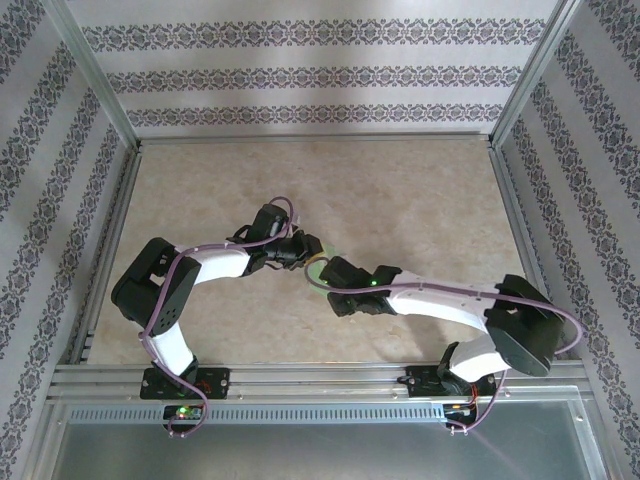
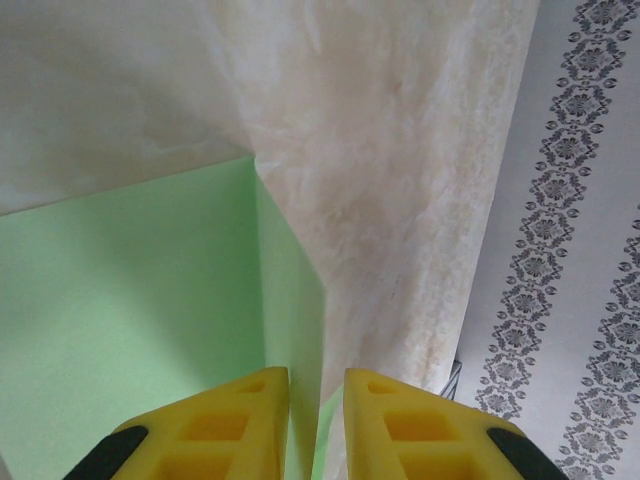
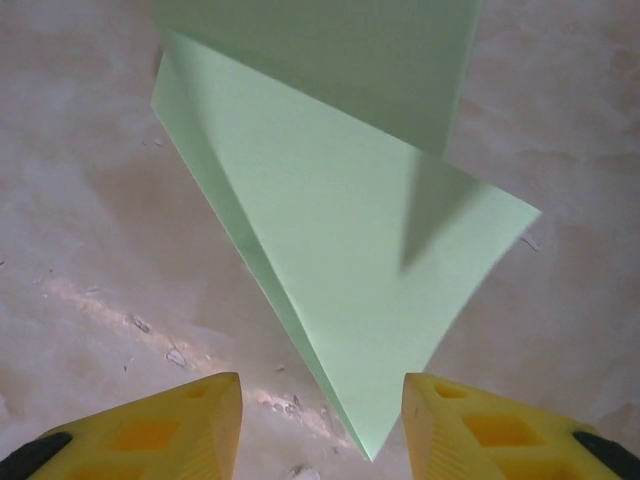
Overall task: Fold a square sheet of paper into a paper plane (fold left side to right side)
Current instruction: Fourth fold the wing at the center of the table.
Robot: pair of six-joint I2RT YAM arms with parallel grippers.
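Left tool nearly closed, right tool parted, both arms reaching inward

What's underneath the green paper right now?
Under the folded light green paper lies the beige marbled tabletop, bare around it; a raised flap casts a shadow. Whatever sits directly beneath the paper is covered. In the overhead view, both arms hide most of the sheet.

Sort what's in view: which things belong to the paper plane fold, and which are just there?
Job: green paper, folded; left gripper pinching a flap; right gripper, jaws apart at its tip.
Just there: table; patterned walls; metal frame.
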